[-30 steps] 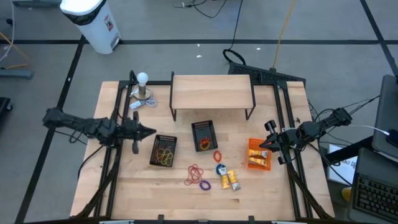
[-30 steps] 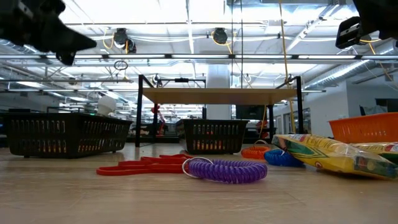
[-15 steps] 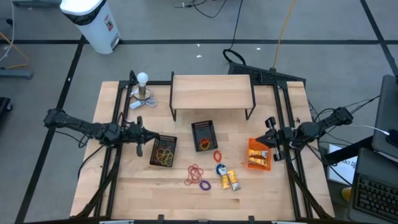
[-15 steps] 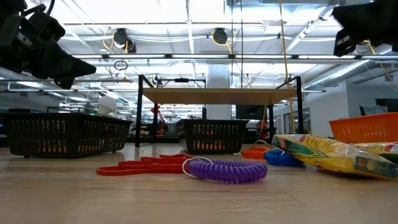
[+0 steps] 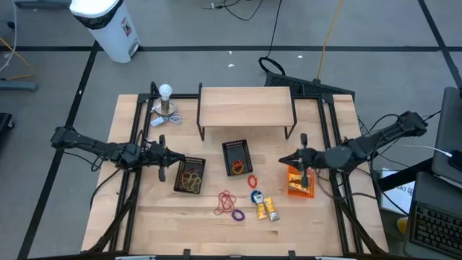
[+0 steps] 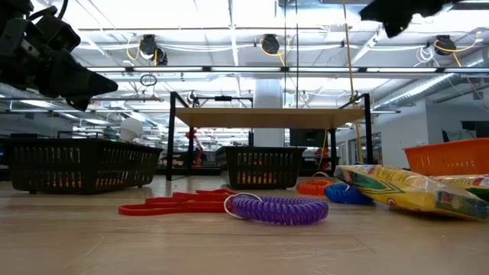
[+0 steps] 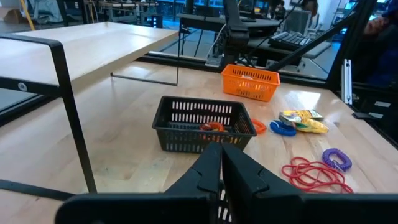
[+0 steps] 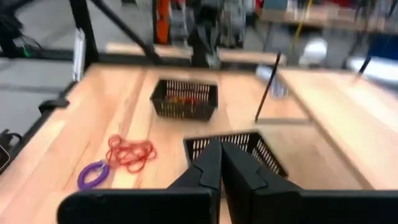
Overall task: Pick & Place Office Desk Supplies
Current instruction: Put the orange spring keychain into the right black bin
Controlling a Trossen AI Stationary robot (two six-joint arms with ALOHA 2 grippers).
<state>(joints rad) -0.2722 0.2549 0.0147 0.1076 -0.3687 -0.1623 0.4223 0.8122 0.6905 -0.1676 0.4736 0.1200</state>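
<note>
Red rubber bands (image 5: 227, 200) lie tangled on the wood, with a purple coil (image 5: 237, 214) beside them toward the near edge. To their right lie yellow packets (image 5: 267, 209), with a blue ring (image 5: 255, 196) and an orange band (image 5: 252, 180) farther from the near edge. My left gripper (image 5: 175, 157) hovers shut at the far left corner of the left black basket (image 5: 190, 175), which holds coloured bands. My right gripper (image 5: 283, 160) hovers shut between the orange basket (image 5: 299, 180) and the middle black basket (image 5: 237, 157). In the right wrist view its fingers (image 8: 220, 152) point at that black basket (image 8: 233, 146).
A wooden shelf on black legs (image 5: 245, 107) stands at the far side. A white ball on a metal stand (image 5: 165, 101) sits at the far left corner. Black frame rails run along both table sides. Bare wood lies along the near edge.
My right gripper has swung a little toward the left. My left gripper dropped slightly at first, then stayed put. Both stayed shut. Nothing on the table moved.
</note>
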